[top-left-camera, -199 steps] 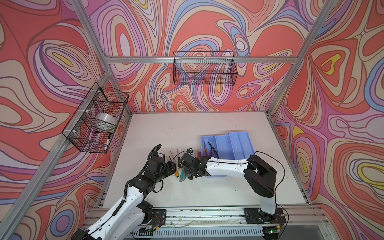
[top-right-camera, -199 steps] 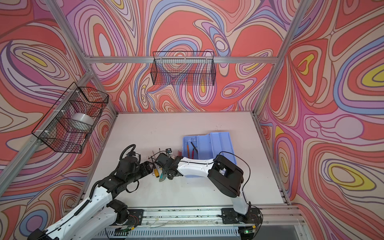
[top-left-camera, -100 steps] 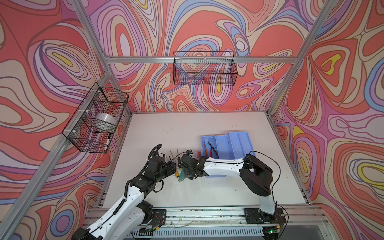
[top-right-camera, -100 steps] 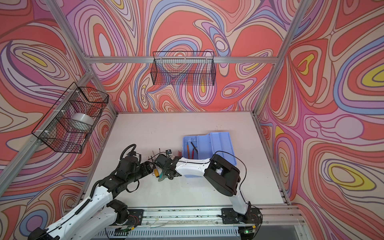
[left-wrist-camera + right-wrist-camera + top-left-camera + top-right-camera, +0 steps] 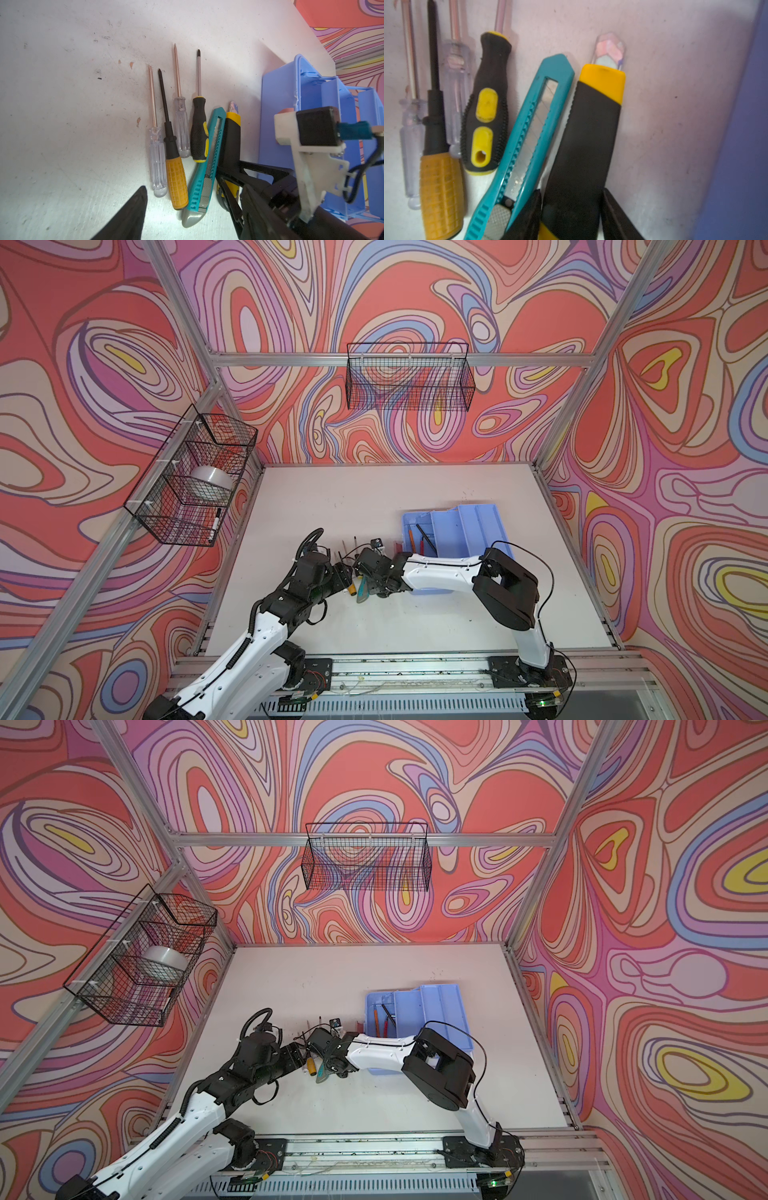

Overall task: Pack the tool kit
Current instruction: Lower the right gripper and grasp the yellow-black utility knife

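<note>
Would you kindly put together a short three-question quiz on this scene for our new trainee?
1. How many screwdrivers lie on the table?
2. True or false: the teal utility knife lies inside the blue tray.
3. Which tool does the right gripper straddle? A) teal utility knife B) black-and-yellow utility knife C) clear-handled screwdriver
Key: 1) four; 2) false, it lies on the table; 3) B.

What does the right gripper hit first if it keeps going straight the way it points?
The black-and-yellow utility knife: it lies between the fingers of the right gripper, which look pressed to its sides. Under it is the table; depth is unclear.
</note>
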Controlling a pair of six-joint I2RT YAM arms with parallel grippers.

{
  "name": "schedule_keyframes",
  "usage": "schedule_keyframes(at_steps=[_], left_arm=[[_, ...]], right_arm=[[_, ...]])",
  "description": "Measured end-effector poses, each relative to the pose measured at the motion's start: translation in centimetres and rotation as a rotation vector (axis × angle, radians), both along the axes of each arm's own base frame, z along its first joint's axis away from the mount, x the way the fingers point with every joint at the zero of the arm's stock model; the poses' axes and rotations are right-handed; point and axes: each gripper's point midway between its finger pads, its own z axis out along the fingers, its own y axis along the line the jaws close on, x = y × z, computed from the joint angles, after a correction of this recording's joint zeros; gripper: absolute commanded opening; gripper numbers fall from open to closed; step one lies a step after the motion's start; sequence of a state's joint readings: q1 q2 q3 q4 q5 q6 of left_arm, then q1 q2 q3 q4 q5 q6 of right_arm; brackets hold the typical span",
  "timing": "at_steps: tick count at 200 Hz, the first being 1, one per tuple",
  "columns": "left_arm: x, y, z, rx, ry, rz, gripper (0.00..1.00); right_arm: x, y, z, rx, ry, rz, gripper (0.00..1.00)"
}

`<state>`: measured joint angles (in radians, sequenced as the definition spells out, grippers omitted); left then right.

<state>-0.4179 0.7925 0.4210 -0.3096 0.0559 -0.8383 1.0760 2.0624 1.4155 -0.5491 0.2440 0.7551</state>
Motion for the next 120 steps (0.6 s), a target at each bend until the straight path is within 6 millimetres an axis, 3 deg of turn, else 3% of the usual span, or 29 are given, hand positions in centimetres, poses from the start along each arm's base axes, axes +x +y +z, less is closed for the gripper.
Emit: schedule_keyframes(at_steps=[76,120], left_arm=[[0.0,0.0,-0.5,0.009,0.02,0.0,0.7],[0.0,0.0,-1.1,0.02,0.037,-0.003,0.7]], right_arm=[[0.1,-0.1,0.4,-0.02,-0.008,0.024,0.35],[0.4,-0.2,3.9,0.009,-0.053,0.036,0.34]])
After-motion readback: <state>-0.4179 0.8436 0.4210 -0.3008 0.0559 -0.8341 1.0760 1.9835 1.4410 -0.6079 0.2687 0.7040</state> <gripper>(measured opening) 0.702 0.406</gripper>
